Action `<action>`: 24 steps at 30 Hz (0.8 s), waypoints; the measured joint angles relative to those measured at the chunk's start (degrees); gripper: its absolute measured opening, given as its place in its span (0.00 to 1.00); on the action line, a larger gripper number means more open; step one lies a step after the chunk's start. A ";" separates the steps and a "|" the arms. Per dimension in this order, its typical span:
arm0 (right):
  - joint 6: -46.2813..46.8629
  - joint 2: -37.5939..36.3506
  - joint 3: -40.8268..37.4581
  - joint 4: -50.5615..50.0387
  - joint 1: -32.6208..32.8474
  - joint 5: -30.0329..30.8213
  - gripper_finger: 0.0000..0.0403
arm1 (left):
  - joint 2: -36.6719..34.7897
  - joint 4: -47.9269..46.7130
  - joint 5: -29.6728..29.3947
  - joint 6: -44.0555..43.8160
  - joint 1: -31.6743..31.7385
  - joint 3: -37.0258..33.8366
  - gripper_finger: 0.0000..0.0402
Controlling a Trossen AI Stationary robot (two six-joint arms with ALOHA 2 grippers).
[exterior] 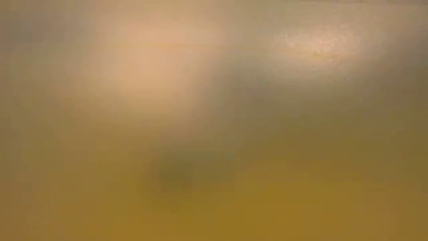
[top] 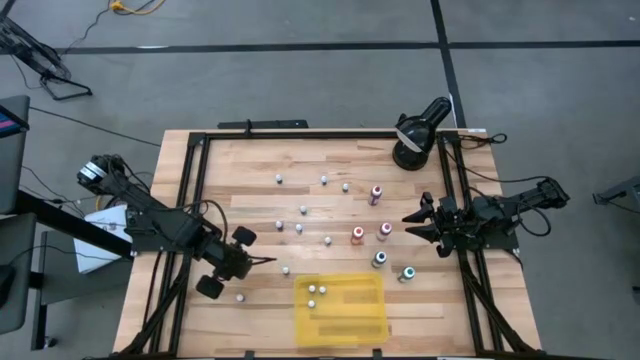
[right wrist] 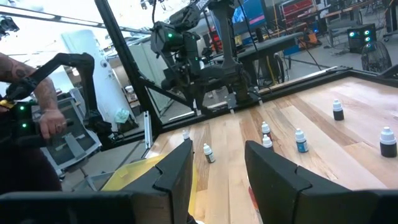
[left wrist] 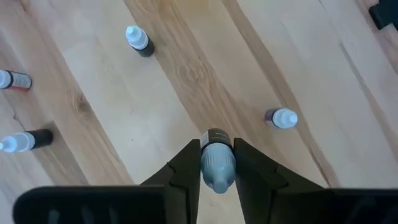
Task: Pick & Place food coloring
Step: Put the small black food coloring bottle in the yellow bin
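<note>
White-capped bottle (left wrist: 217,167) between left gripper (left wrist: 217,177) jaws, touching both.

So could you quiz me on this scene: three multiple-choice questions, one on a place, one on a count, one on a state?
1. In the overhead picture, the yellow tray lies:
A. in the table's middle
B. at the table's lower edge
C. beneath the right claw

2. Tiny bottles in the tray:
A. none
B. three
C. six

3. The right claw is:
A. open and empty
B. clamped on a bottle
C. gripping the tray

Answers: 1 B, the tray reaches the bottom edge; 2 B, three white caps show in its corner; 3 A, its own camera shows nothing in the gap.
</note>
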 joint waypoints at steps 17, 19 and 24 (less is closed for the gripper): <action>0.00 0.00 0.01 0.00 0.00 0.00 0.34 | 23.33 -6.43 -3.05 1.58 1.56 28.12 0.19; 0.00 0.02 0.01 0.00 -0.02 0.00 0.34 | 27.01 -6.58 -3.34 1.16 1.88 33.05 0.19; 0.00 0.00 -0.01 0.00 0.00 -0.02 0.34 | 36.63 -8.82 -3.52 1.11 1.92 45.39 0.18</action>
